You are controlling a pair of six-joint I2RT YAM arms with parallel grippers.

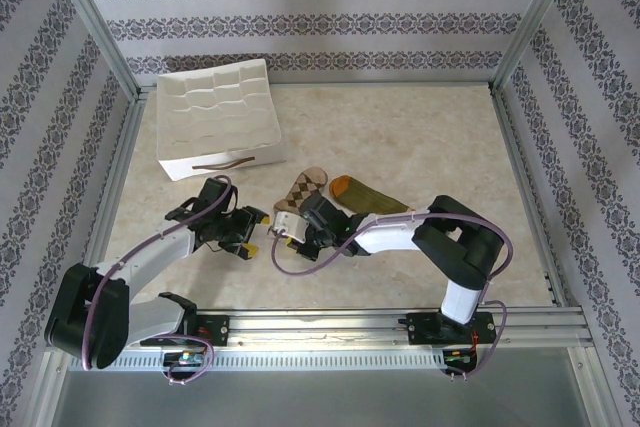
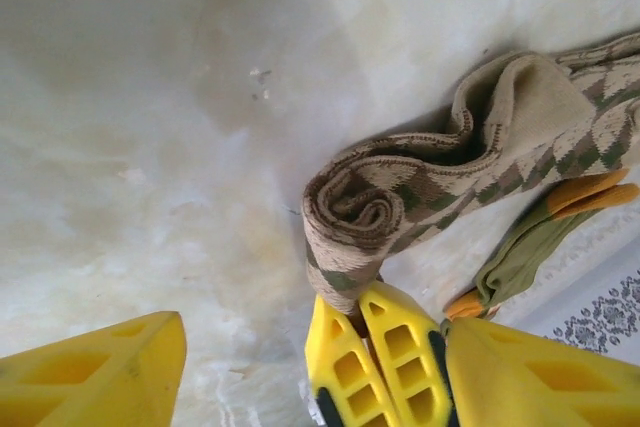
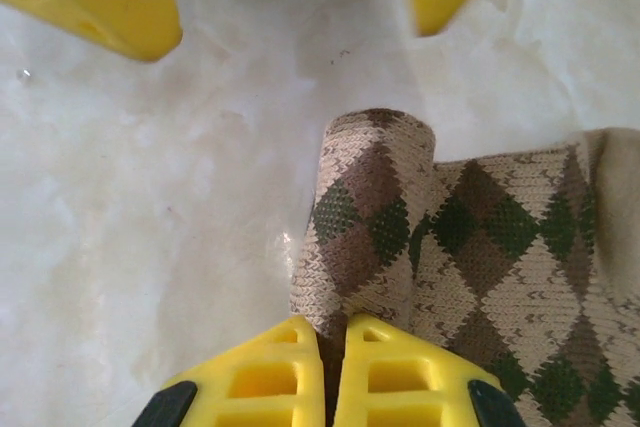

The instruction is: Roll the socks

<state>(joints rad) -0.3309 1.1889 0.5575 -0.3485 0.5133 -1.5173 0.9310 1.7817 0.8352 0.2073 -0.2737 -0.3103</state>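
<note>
Knitted argyle sock (image 3: pixel 400 217), glossy tabletop (image 3: pixel 150 197)

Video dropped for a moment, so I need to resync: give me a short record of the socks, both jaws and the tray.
argyle sock: near end rolled up, the rest flat on the table
green sock: unrolled, lying flat to the right of the argyle sock
right jaws: shut on the end of the argyle roll
left jaws: open, holding nothing, facing the roll from the other side
tray: far left of the table, apart from both socks
task: roll started, not finished
</note>
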